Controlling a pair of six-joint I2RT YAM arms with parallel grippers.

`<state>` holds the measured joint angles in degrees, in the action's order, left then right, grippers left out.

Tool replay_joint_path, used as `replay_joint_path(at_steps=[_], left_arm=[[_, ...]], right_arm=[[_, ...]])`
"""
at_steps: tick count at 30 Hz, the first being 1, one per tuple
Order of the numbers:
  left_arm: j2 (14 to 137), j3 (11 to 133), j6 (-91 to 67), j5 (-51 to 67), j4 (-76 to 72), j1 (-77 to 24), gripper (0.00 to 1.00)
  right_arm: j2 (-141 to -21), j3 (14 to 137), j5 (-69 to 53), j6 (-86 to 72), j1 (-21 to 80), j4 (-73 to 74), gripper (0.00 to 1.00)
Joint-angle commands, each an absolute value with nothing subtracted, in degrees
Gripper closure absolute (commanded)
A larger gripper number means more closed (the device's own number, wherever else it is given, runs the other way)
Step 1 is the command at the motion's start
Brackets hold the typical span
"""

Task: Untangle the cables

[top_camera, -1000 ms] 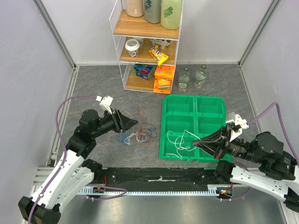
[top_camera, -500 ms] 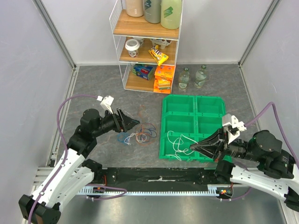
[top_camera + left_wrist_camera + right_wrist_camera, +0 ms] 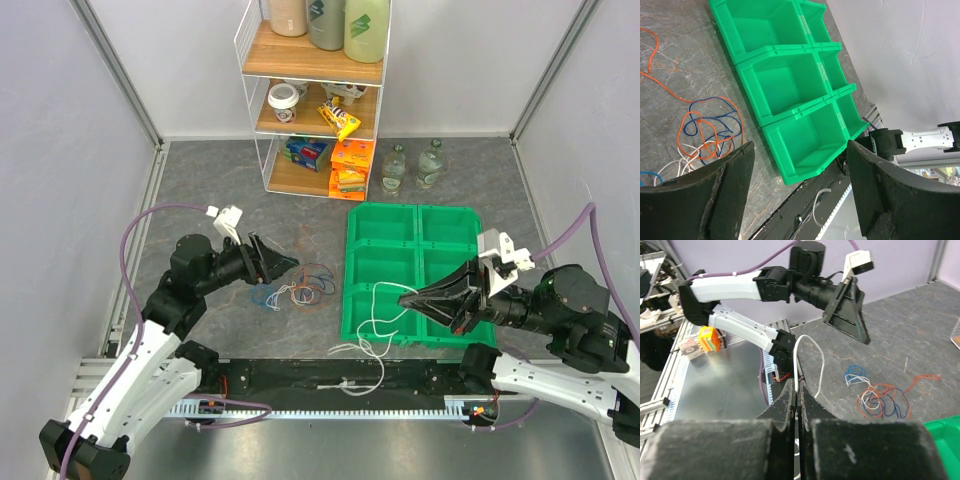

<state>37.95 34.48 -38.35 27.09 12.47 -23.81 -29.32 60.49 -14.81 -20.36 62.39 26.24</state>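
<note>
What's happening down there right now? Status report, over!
Left gripper open, hovering by the cable tangle. Right gripper shut on a white cable, which dangles past the green tray. Nothing blocking.

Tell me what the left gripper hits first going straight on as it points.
The left gripper would probably meet the green tray first: its compartments sit centred between the open jaws in the wrist view. The cable tangle lies off that line, though depth is unclear.

Open counter [image 3: 205, 185] lay left of the wire shelf [image 3: 312, 75] and behind the cable tangle [image 3: 300, 290]. The green bin tray [image 3: 349, 262] blocked the right side, bottles [image 3: 412, 166] just behind it; a white cable [image 3: 358, 346] hung from the right end effector [image 3: 405, 297] across its near edge.
</note>
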Motion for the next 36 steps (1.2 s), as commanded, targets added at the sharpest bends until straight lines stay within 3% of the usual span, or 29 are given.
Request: replay_joint_path(at_steps=[1,13,21,36], left_arm=[[36.0,35.4,-37.2,26.4,12.6,-23.6,0.2],[37.7,35.2,-37.8,27.7,10.5,-23.6,0.2],[35.8,34.8,-38.1,27.1,11.2,-23.6,0.2],[36.1,34.0,-38.7,27.6,9.8,-23.6,0.2]], right_arm=[[-26.6,60.7,-6.8,-20.9,62.5,30.1,1.0],[-27.8,64.2,11.3,-22.8,62.4,32.2,1.0],[-34.0,68.8,14.8,-20.0,62.4,32.2,1.0],[-38.2,77.6,2.6,-20.3,62.4,25.2,1.0]])
